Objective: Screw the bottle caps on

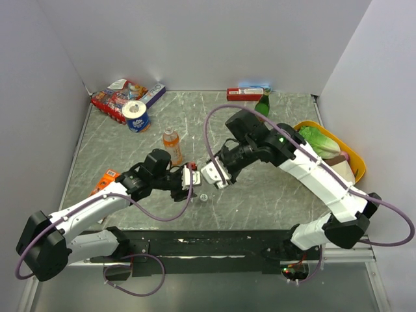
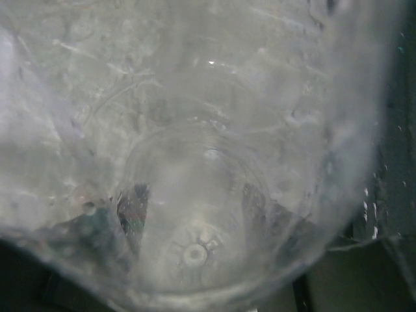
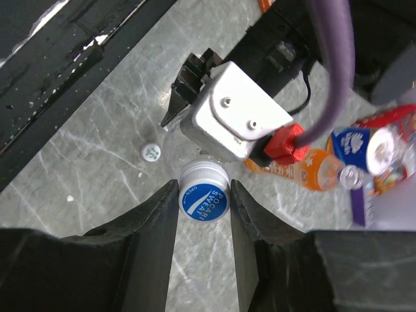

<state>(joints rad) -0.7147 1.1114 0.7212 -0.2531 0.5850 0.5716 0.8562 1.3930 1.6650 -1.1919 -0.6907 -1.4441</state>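
My left gripper (image 1: 188, 177) is shut on a clear empty bottle (image 2: 195, 130), which fills the left wrist view; its fingers (image 2: 133, 211) show only as dark blurs through the plastic. A blue-topped bottle cap (image 3: 203, 198) sits on that bottle's neck. My right gripper (image 3: 203, 188) has a finger against each side of the cap, shut on it. A small white cap (image 3: 151, 152) lies loose on the table (image 1: 260, 195) beside them. The orange drink bottle (image 1: 172, 146) stands uncapped just behind, apart from both grippers.
At the back left are a blue-and-white roll (image 1: 136, 116) and snack packs (image 1: 117, 97). A red box (image 1: 245, 93) and a green bottle (image 1: 262, 104) stand at the back. A yellow basket (image 1: 356, 156) with vegetables is on the right, an orange packet (image 1: 105, 180) on the left.
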